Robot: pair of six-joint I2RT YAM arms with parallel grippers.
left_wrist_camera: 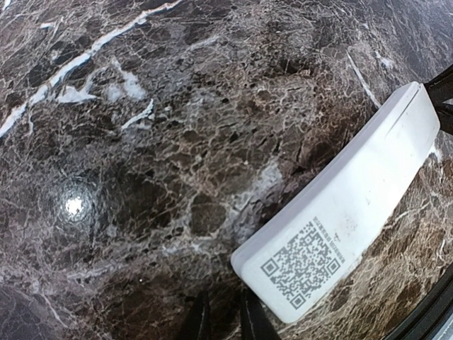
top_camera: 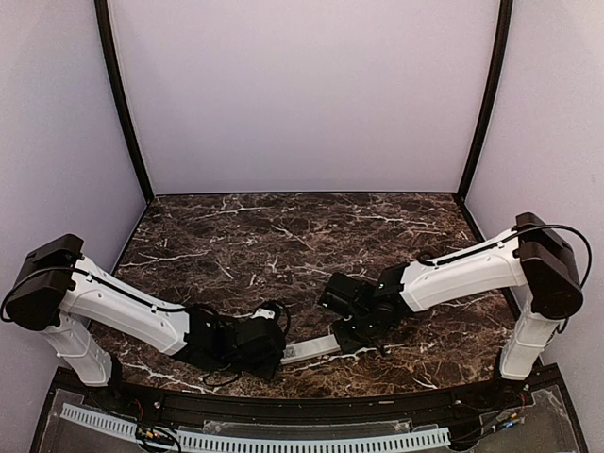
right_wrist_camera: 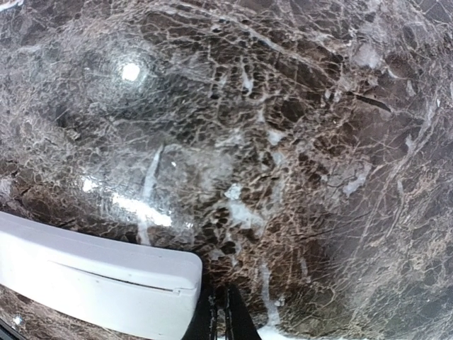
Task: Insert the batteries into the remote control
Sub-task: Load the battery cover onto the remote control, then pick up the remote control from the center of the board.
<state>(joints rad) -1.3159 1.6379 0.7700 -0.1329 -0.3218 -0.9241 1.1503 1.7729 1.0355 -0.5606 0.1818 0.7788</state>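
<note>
We see the left arm (top_camera: 113,302) reaching in from 8 o'clock over the dark marble table (top_camera: 283,226), with the left gripper (top_camera: 276,347) low near the front edge, at about 6 o'clock. In the wrist view its fingers (left_wrist_camera: 200,322) are drawn close, with only a thin strip of marble between them, and they pinch nothing. The remote (top_camera: 311,349) lies flat on the table between the two grippers, running roughly from 9 to 3 o'clock with its right end tipped slightly away from us. In the left wrist view it stretches from 6 toward 2 o'clock, back side up, with a QR code (left_wrist_camera: 301,263) near the end just beside the fingers; we cannot tell whether they touch. A cover seam (left_wrist_camera: 396,124) crosses the far end. The right gripper (top_camera: 347,332) meets that far end from 3 o'clock. In its wrist view the two prongs (right_wrist_camera: 233,315) are pressed together and hold nothing, and the remote's rounded end sits right against them on the 9 o'clock side. The right arm (top_camera: 462,269) stretches back toward 4 o'clock.
</note>
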